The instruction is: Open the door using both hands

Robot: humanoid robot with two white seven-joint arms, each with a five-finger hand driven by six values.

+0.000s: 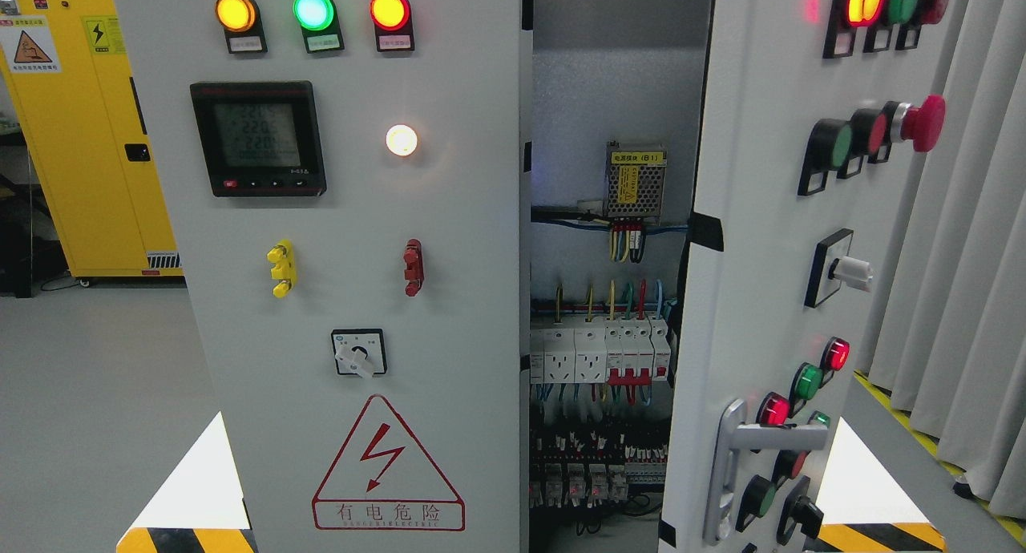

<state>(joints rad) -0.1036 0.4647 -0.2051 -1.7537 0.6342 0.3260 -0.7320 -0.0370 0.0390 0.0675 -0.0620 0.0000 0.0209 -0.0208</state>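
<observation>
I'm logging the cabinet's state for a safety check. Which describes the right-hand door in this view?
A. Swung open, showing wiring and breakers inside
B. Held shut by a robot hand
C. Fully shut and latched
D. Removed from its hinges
A: the right door stands angled outward, and the gap beside it exposes the breakers and coloured wiring; no robot hand is in view.

Matt grey painted metal door (745,240), shiny metal handle (733,465).
</observation>
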